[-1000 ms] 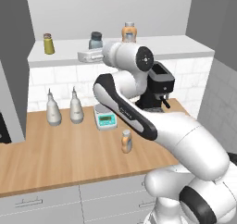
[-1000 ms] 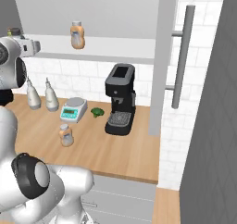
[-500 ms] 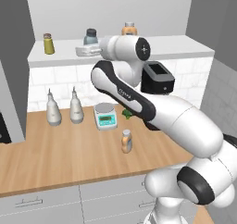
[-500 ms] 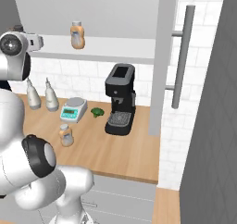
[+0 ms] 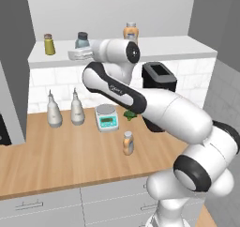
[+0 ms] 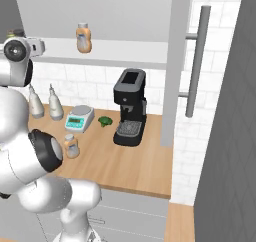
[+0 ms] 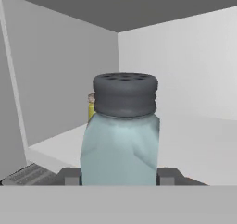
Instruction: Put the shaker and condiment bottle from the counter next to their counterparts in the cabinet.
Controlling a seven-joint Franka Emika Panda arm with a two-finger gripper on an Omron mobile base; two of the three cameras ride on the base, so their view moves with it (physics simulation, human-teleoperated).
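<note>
Since a second ago I've swung left along the white open shelf (image 5: pixel 183 45), jaws clamped low on the stiff, light, pale blue-grey dark-capped shaker (image 7: pixel 121 135).

1. White rectangular tiles (image 5: pixel 37 87) line the wall ahead of me.
2. Grey drawer fronts (image 5: pixel 56 207) run below.
3. A tall grey panel (image 6: pixel 225 116) with a long bar handle (image 6: pixel 196 61) stands on my right.
</note>
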